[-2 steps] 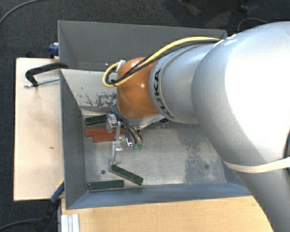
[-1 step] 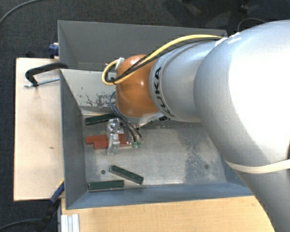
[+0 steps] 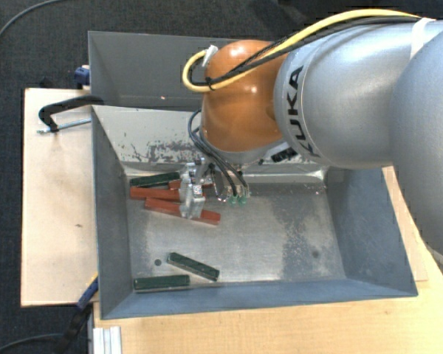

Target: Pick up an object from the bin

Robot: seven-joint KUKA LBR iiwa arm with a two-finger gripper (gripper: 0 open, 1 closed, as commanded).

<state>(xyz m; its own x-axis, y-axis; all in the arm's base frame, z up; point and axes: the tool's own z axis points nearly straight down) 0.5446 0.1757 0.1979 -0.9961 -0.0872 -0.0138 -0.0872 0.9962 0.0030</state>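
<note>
Jaws of the gripper [image 3: 194,196] stand low at the floor of the bin [image 3: 354,227], left of its middle. Whether they are spread or closed cannot be told from the camera view, because the metal parts overlap and the wrist's orange cover [image 3: 236,102] hangs just above them. Nothing can be seen to be held. The gripper's tip sits right at a small heap of red sticks [image 3: 156,193], which lie roughly side by side and point toward the left wall. One short red piece [image 3: 209,216] shows just beside the tip on its lower right. A dark green stick [image 3: 156,179] lies along the back edge of that heap, touching or nearly touching it. Well apart, near the front wall, lie two more green sticks, a slanted one [image 3: 193,266] and a level one [image 3: 161,282] by the front left corner. The arm [image 3: 369,87] comes in from the right and covers the back right of the bin. Judging by the low position among the red sticks, the step in hand seems to be the grasp itself, with no lift yet begun. The next move probably calls for a firm closing on a single red stick, then a straight rise. Its close neighbours may otherwise be dragged along or knock the piece loose.
</note>
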